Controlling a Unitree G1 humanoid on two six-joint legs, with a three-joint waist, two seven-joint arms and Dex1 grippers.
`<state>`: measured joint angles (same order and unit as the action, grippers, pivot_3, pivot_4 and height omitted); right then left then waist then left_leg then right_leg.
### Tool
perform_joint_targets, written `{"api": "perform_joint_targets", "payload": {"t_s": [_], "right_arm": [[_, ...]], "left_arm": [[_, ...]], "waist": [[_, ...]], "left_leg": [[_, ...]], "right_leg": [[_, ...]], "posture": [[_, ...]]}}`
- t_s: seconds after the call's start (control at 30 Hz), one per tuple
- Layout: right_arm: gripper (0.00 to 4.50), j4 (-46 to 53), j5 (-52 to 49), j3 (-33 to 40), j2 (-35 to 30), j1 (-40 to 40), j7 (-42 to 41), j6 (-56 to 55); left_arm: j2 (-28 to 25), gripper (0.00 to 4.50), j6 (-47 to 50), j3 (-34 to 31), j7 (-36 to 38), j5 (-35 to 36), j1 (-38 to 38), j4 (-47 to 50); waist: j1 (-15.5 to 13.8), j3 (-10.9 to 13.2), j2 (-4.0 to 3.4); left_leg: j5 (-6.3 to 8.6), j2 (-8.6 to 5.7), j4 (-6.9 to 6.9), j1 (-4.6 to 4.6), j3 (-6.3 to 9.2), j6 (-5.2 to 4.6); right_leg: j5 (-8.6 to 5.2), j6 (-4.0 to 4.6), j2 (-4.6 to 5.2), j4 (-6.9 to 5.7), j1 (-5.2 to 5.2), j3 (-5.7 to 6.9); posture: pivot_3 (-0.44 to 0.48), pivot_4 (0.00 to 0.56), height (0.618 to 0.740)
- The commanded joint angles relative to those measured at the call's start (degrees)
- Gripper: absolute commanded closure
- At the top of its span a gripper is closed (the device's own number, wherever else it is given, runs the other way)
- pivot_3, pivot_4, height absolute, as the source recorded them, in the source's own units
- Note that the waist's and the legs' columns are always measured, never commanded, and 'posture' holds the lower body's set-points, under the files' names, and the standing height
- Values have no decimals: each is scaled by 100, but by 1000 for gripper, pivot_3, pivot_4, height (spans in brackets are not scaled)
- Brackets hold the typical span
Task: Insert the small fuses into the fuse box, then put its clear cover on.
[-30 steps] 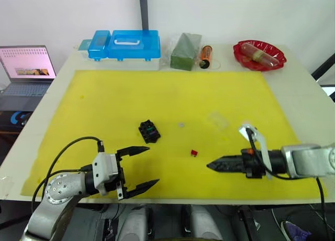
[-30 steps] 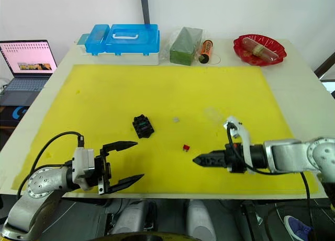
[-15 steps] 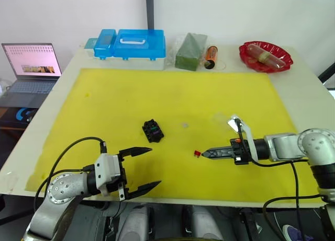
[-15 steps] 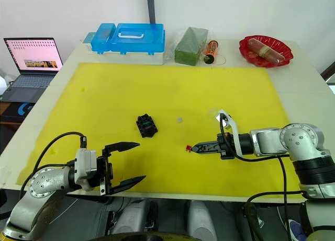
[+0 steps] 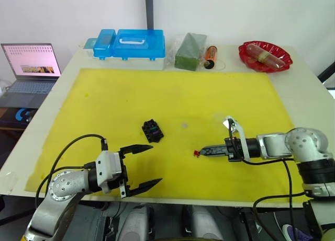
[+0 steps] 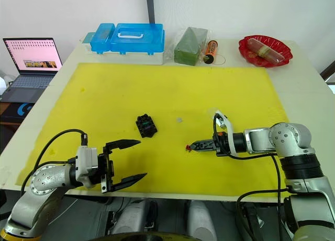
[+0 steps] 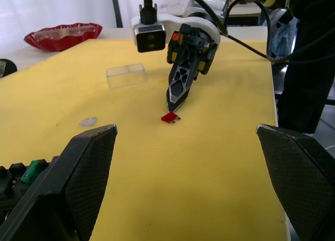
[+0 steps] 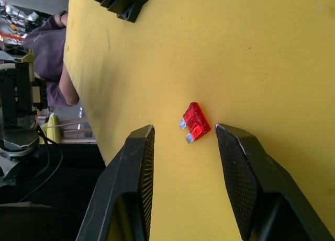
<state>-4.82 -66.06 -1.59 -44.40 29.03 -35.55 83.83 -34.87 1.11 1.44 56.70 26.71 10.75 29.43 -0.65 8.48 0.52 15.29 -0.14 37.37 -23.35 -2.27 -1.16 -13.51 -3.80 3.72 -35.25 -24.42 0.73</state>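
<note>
The black fuse box (image 5: 152,130) sits mid-mat, with a green fuse (image 7: 32,170) in one slot. A red fuse (image 5: 197,153) lies flat on the yellow mat (image 5: 131,100) to its right. My right gripper (image 5: 202,151) is low over the mat and slightly open, and the red fuse (image 8: 196,121) lies just ahead between its fingertips, not gripped. A pale grey fuse (image 5: 184,125) rests farther back. The clear cover (image 7: 125,75) lies on the mat behind the right gripper. My left gripper (image 5: 155,164) hovers wide open and empty near the front edge, below the fuse box.
Along the table's back edge stand a blue plastic case (image 5: 131,44), a green block (image 5: 188,51), an orange battery (image 5: 210,56) and a red bowl (image 5: 264,55). A laptop (image 5: 31,66) sits off the left side. A cable trails from each wrist.
My right gripper has slid left along the mat until its tips reach the red fuse. The left gripper has stayed put. The head camera has shifted a little.
</note>
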Motion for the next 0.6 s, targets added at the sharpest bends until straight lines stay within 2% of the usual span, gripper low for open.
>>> {"api": "perform_joint_targets", "payload": {"t_s": [0.03, 0.6], "right_arm": [[2573, 44, 172, 132, 58, 89, -208, 26], [2573, 155, 657, 202, 442, 59, -469, 204]], "left_arm": [[-41, 0, -7, -22, -5, 54, -49, 175], [-56, 0, 79, -39, -27, 65, -52, 233]], "waist": [[1, 0, 0], [24, -1, -2]], "left_leg": [[0, 0, 0, 0, 0, 0], [1, 1, -8, 1, 0, 1]], "right_leg": [[0, 0, 0, 0, 0, 0], [0, 2, 5, 0, -5, -1]], "posture": [[0, 150, 740], [0, 150, 740]]}}
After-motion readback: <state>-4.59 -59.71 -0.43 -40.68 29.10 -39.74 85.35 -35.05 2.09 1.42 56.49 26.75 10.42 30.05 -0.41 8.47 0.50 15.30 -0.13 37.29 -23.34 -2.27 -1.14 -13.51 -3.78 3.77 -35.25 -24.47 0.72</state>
